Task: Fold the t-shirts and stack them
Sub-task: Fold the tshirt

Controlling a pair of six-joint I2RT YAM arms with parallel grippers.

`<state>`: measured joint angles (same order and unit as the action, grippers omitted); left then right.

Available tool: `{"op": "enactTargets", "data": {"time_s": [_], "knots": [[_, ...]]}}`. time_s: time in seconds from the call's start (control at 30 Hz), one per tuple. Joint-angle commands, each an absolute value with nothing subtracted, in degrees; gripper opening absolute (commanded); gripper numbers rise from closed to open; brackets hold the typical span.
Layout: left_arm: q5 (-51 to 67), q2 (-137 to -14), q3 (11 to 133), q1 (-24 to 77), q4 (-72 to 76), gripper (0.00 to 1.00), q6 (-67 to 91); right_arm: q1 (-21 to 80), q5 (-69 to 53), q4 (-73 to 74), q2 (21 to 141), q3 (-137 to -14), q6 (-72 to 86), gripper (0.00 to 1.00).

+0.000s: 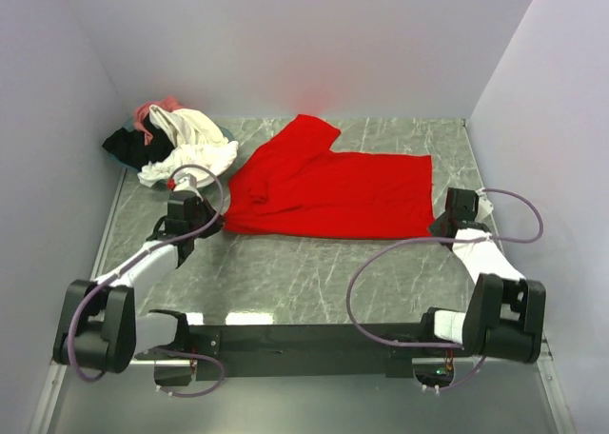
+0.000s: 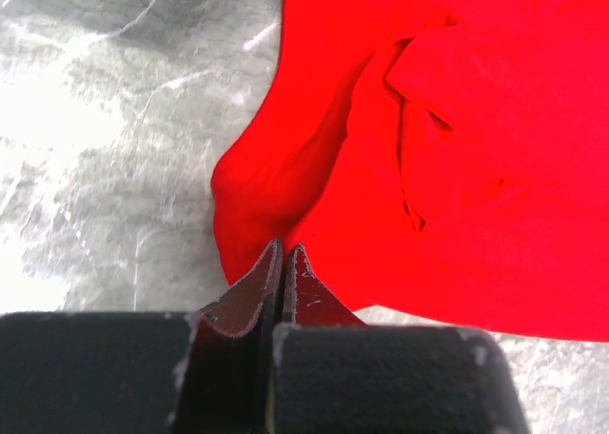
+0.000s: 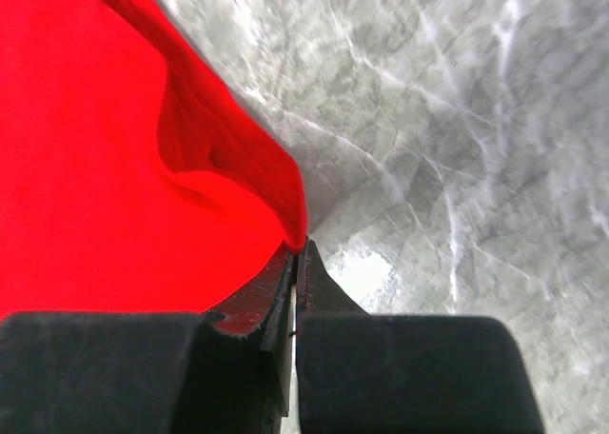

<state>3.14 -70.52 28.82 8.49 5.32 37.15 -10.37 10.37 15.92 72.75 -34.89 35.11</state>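
Two closed grippers hold the red t-shirt (image 1: 333, 187), which lies spread across the middle of the table (image 1: 285, 282). The left gripper (image 2: 283, 248) pinches its near-left corner and the right gripper (image 3: 297, 248) pinches the near-right corner, though only a sliver of cloth seems to sit between those fingers, so we cannot vouch for that bite. The cream-white, black and pink t-shirts (image 1: 176, 139) lie heaped at the far left. To fold well, we judge we should raise both corners together, hold the hem taut and level, and lay it over evenly, minding the bunched folds beside the left grip.
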Motion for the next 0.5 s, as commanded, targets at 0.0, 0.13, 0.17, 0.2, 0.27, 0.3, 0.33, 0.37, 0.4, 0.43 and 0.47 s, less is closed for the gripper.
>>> {"op": "enactTargets", "data": {"time_s": [0.0,0.13,0.17,0.2,0.27,0.3,0.33,0.37,0.4,0.43,0.47], "knots": [[1.1,-66.0,27.2,7.7,4.7,0.01,37.1,-10.7,15.5,17.1,67.1,-33.7,36.8,0.00],[0.4,-62.8,25.8,7.7,3.3,0.01,38.0,-10.7,16.6,19.6,63.2,-33.0,38.3,0.00],[0.5,-61.6,25.2,7.7,3.2,0.01,38.1,-10.7,16.4,19.9,61.5,-32.5,39.2,0.00],[0.6,-61.0,25.0,7.7,2.9,0.01,38.4,-10.7,15.2,20.0,60.4,-32.1,39.5,0.00],[0.6,-59.7,24.3,7.7,2.4,0.02,38.8,-10.8,14.4,20.6,57.6,-31.2,40.5,0.00],[0.5,-59.2,24.3,7.7,1.6,0.05,39.0,-10.8,13.7,21.1,56.7,-30.9,40.6,0.00],[0.4,-58.8,24.1,7.7,1.1,0.17,39.0,-10.7,13.3,21.3,55.8,-30.8,40.5,0.02],[0.2,-57.5,23.8,7.7,0.5,0.23,39.0,-10.8,13.2,21.6,54.3,-30.8,40.3,0.05],[0.2,-56.6,23.6,7.7,0.2,0.31,39.3,-10.7,13.2,22.7,53.6,-30.8,40.2,0.15],[0.2,-54.4,22.9,7.7,-0.3,0.41,39.8,-10.7,14.1,23.3,52.8,-31.0,40.0,0.23],[0.0,-53.1,22.6,7.7,-1.7,0.45,40.2,-10.7,14.3,23.9,51.5,-31.8,39.5,0.31]]}}
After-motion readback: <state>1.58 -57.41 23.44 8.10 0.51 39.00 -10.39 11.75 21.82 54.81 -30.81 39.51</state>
